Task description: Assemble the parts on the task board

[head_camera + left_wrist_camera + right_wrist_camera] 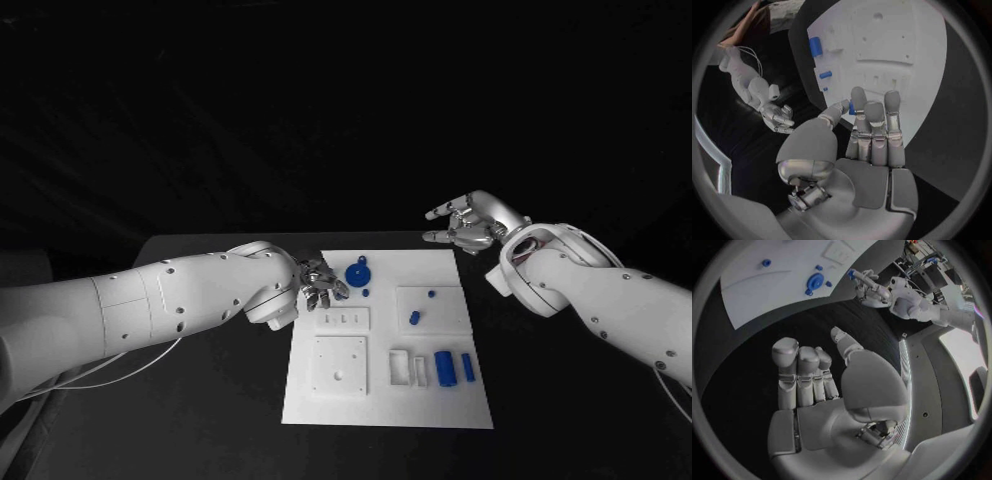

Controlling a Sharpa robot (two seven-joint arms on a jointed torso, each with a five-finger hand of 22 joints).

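Most of the job looks still to do. The task board (pixel 387 340) lies in the middle of the black table (pixel 577 400), and most small blue parts on it are loose or in their slots.

The left hand (pixel 320 283) sits over the board's edge at about 10 o'clock. It pinches a small blue part (pixel 852 107) between its fingertips (pixel 858 97), just beside the round blue gear (pixel 358 274), which stands near 11 o'clock on the board. That part is not in a hole yet (I think it goes somewhere close by).

The right hand (pixel 469 224) hangs off the board past 1 o'clock, over bare table. It holds nothing, and its fingers are loosely apart.

Beside the empty trays at about 4 o'clock lie two blue cylinders (pixel 454 367), side by side. A small blue peg (pixel 414 318) and a blue dot (pixel 430 295) rest on the raised plate near 2 o'clock. The square plate (pixel 342 366) at 7 o'clock has nothing blue in its holes.
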